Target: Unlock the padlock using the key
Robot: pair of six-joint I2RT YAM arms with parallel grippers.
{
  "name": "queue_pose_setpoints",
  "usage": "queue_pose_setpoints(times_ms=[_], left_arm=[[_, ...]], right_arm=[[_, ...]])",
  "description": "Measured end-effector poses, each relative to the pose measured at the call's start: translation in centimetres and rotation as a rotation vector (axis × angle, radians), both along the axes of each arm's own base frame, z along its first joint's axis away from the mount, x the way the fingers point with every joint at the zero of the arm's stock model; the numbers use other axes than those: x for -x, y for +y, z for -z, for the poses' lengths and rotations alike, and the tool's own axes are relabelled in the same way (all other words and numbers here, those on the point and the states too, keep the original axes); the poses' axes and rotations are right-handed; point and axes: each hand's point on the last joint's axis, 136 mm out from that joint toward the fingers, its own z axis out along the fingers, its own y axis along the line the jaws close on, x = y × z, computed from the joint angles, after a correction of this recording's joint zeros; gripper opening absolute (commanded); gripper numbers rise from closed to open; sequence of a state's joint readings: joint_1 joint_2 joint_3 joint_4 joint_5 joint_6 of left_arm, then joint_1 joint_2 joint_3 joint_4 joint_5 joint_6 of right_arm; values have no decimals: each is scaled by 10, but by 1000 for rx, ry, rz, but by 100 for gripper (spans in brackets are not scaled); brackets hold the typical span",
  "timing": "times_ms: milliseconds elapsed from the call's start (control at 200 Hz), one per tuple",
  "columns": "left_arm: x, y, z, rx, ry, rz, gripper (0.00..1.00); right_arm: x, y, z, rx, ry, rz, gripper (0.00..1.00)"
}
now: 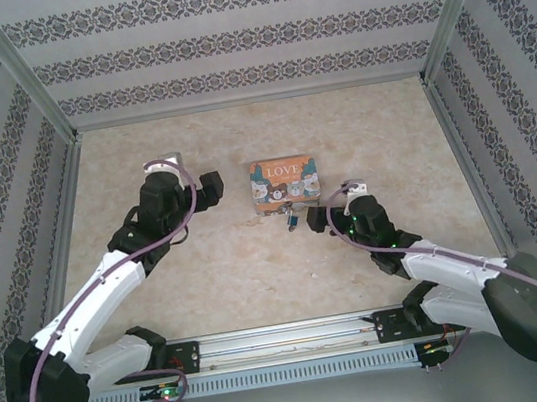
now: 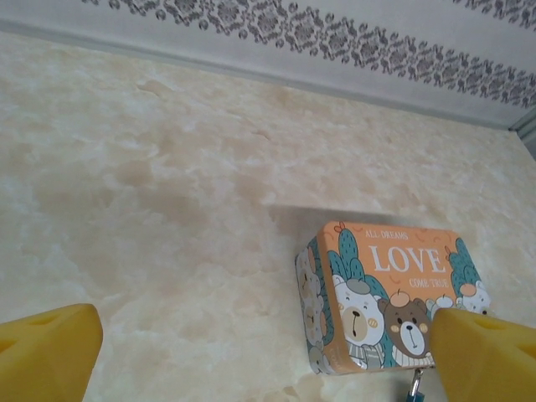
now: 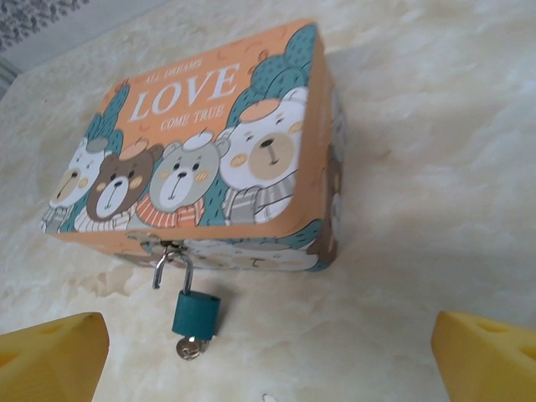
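While your right claw stood spread wide, the padlock hung at the near face of the tin, just beyond the claw's fingers, key at its bottom; your left claw gaped too.

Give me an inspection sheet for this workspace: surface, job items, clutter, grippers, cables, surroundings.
Surface: beige marbled table.
Job's things: padlock hangs from the hasp of the LOVE tin; key sits in its underside; one shackle leg looks free.
Clutter: nothing seen.
Grippers: left gripper and right gripper both open, empty, aimed at the tin.
Cables: purple cable runs along the left arm, untangled.
Surroundings: patterned walls, metal frame.
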State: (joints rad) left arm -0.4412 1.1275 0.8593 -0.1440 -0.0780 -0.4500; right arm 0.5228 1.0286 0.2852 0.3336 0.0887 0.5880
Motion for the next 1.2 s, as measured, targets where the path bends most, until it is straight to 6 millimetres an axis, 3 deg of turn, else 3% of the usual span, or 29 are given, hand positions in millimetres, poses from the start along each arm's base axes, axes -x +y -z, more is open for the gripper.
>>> queue_pose_setpoints(times_ms=[340, 575, 949, 1204], left_arm=[[-58, -24, -5, 77, 78, 127, 100], [-94, -48, 0, 108, 165, 236, 99], [-102, -76, 55, 145, 365, 353, 100], [-96, -84, 61, 193, 408, 382, 97]], right_arm=[[-1, -33, -35, -37, -54, 105, 99], [9, -44, -42, -80, -44, 143, 98], [17, -56, -18, -96, 68, 171, 99], [13, -67, -3, -135, 174, 181, 98]])
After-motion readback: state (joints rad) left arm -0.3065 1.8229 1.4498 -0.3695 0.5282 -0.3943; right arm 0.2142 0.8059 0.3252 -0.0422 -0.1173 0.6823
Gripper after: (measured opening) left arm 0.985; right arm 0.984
